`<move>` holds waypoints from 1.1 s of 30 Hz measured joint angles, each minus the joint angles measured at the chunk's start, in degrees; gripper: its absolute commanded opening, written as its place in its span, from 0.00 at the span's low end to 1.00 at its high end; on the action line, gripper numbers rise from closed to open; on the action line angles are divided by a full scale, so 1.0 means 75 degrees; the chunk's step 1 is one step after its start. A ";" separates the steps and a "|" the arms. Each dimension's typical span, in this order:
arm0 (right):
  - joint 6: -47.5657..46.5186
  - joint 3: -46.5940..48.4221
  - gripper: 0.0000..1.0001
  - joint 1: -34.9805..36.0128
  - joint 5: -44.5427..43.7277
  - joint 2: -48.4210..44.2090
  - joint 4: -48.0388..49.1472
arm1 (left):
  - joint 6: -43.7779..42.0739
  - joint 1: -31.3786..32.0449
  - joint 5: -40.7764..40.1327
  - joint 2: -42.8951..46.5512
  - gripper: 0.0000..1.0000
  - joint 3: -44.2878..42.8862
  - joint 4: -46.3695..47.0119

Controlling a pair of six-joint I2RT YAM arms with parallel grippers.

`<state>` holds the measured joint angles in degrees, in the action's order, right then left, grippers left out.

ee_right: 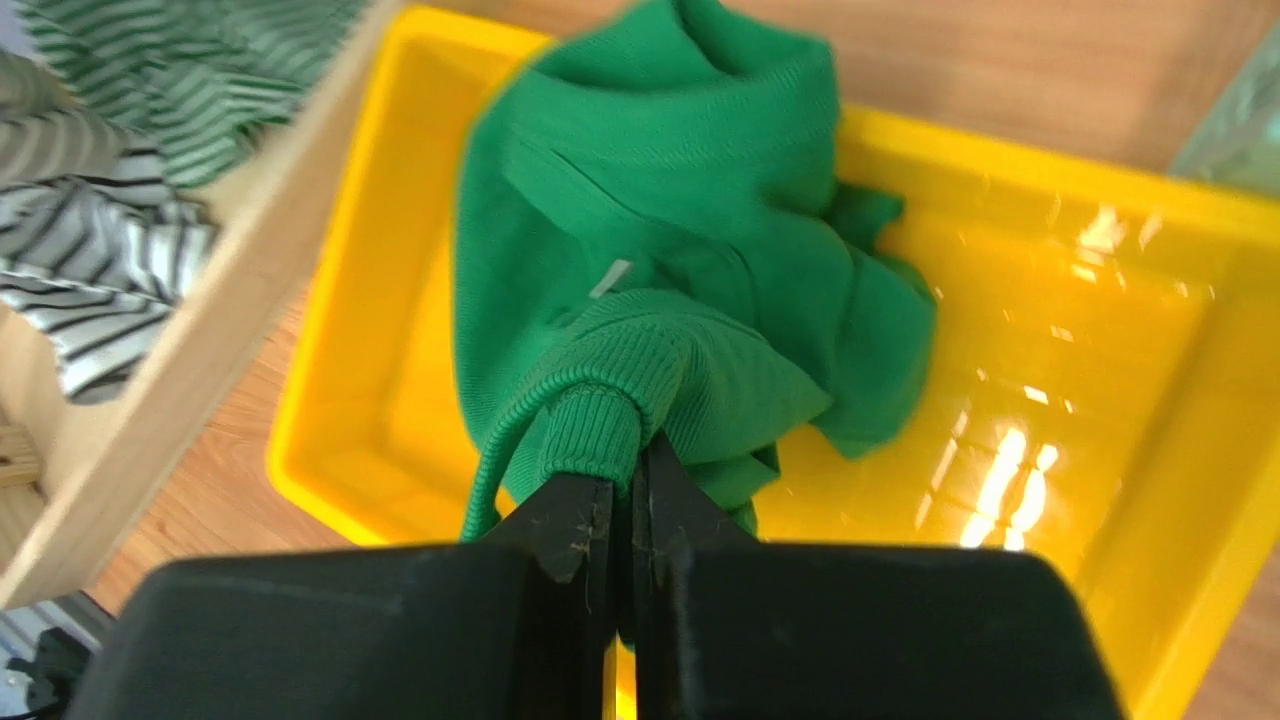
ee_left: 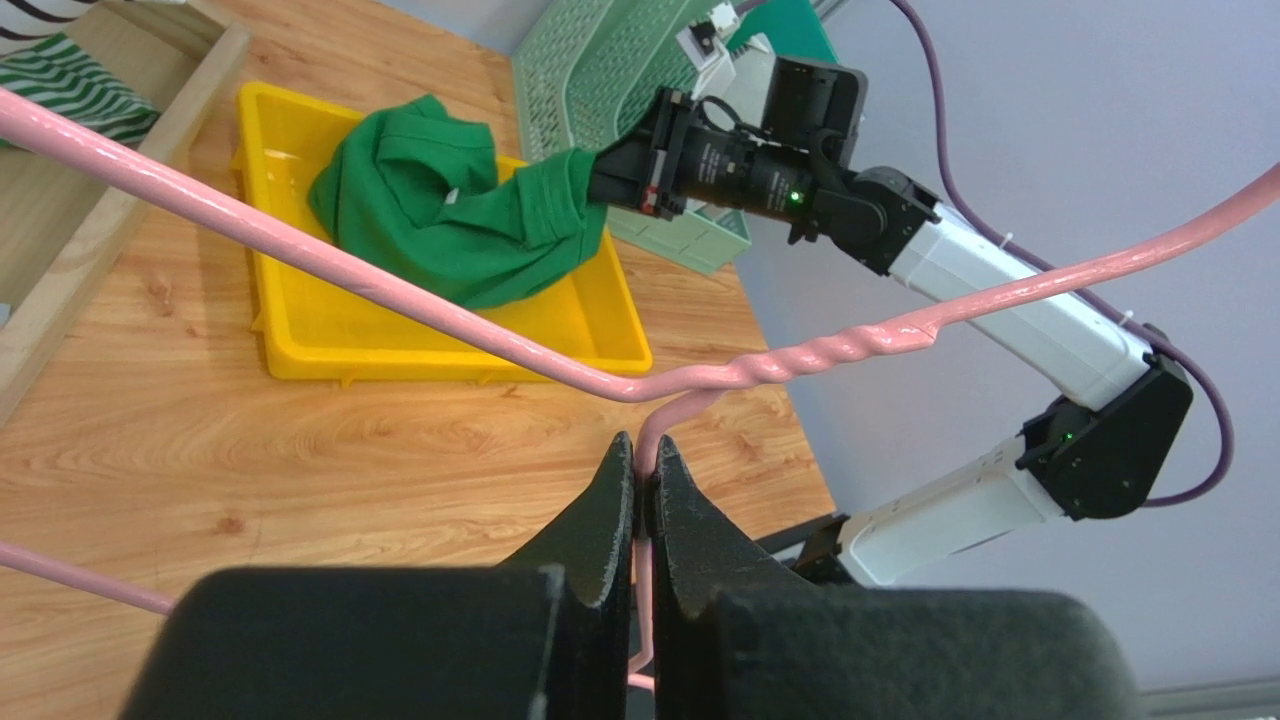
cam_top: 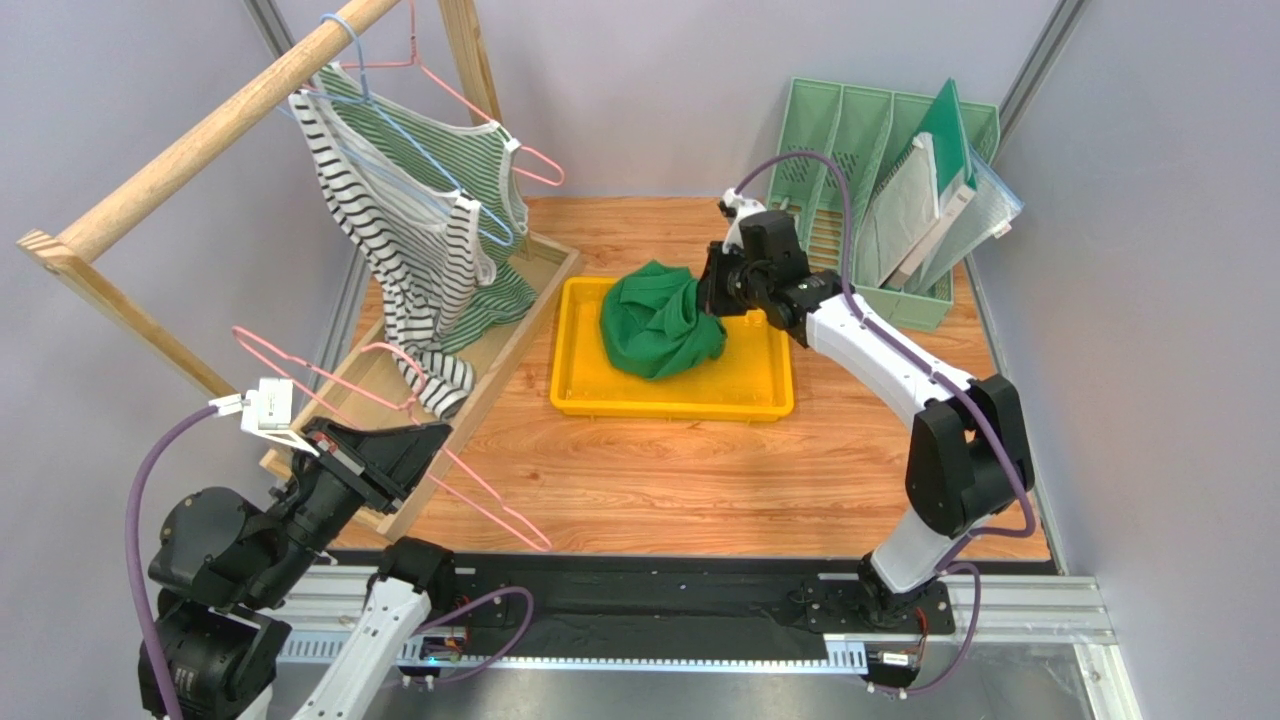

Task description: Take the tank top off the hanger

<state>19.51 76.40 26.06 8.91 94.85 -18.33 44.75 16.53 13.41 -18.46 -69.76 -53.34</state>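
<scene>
The green tank top (cam_top: pixel 658 318) lies bunched in the yellow tray (cam_top: pixel 589 393). My right gripper (cam_top: pixel 712 288) is shut on a ribbed edge of the green tank top (ee_right: pixel 661 375) at the tray's right side; it also shows in the left wrist view (ee_left: pixel 451 203). My left gripper (cam_top: pixel 424 444) is shut on the neck of a bare pink wire hanger (cam_top: pixel 478 488), held high at the left over the table. In the left wrist view the hanger (ee_left: pixel 781 360) runs across the frame, its stem pinched between the fingertips (ee_left: pixel 619 468).
A wooden rack (cam_top: pixel 196 138) at the far left carries a green-striped top (cam_top: pixel 496 210) and a black-and-white striped top (cam_top: pixel 394 225) on hangers, over a wooden crate (cam_top: pixel 519 338). A green file holder (cam_top: pixel 879 165) with folders stands at the back right.
</scene>
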 measured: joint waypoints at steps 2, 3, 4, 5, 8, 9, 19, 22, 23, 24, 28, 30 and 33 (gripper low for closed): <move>0.0003 -0.0140 0.00 -0.0067 -0.0137 0.0009 -0.0236 | -0.0003 0.0000 0.0000 0.0026 0.00 0.0052 0.0003; 0.0003 -0.0154 0.00 -0.0146 -0.0321 0.0009 -0.0405 | -0.0003 0.0000 0.0000 0.0041 0.00 0.0079 0.0003; 0.0020 -0.0154 0.00 -0.0239 -0.0551 0.0015 -0.0530 | -0.0006 0.0000 0.0000 0.0058 0.00 0.0105 0.0006; 0.0026 -0.0154 0.00 -0.0326 -0.0772 0.0023 -0.0632 | -0.0009 0.0000 0.0000 0.0073 0.00 0.0128 0.0006; 0.0055 -0.0140 0.04 -0.0580 -0.1699 0.0166 -0.1061 | -0.0017 0.0000 -0.0003 0.0134 0.00 0.0195 0.0009; 0.0079 -0.0108 0.09 -0.0656 -0.1955 0.0271 -0.1247 | -0.0017 0.0000 -0.0003 0.0154 0.00 0.0213 0.0009; 0.0405 0.1501 0.73 -0.0437 -0.3704 0.2206 -0.3290 | 0.0009 0.0000 -0.0035 0.0198 0.00 0.0487 0.0140; 0.0417 0.1996 0.82 -0.0187 -0.4811 0.2416 -0.4147 | 0.0017 0.0000 -0.0061 0.0198 0.00 0.0597 0.0251; 0.0417 0.2075 0.82 -0.0108 -0.5126 0.2396 -0.4374 | 0.0023 0.0000 -0.0067 0.0198 0.00 0.0641 0.0291; 0.0393 0.2130 0.83 -0.0003 -0.5482 0.2337 -0.4587 | 0.0035 0.0000 -0.0093 0.0198 0.00 0.0699 0.0332; 0.0283 0.2133 0.88 0.0440 -0.6347 0.1725 -0.5205 | 0.0044 0.0000 -0.0341 0.0198 0.00 0.0889 0.0408; 0.0134 0.2057 0.89 0.0819 -0.6470 0.1253 -0.5225 | 0.0047 0.0000 -0.0504 0.0192 0.00 0.0915 0.0408; -0.0184 0.1789 0.90 0.1679 -0.6347 0.0484 -0.5074 | 0.0076 0.0000 -0.0810 0.0169 0.00 0.0918 0.0495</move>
<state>18.13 89.82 38.65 -38.70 98.48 -56.38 45.32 16.53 7.33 -17.19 -62.87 -49.63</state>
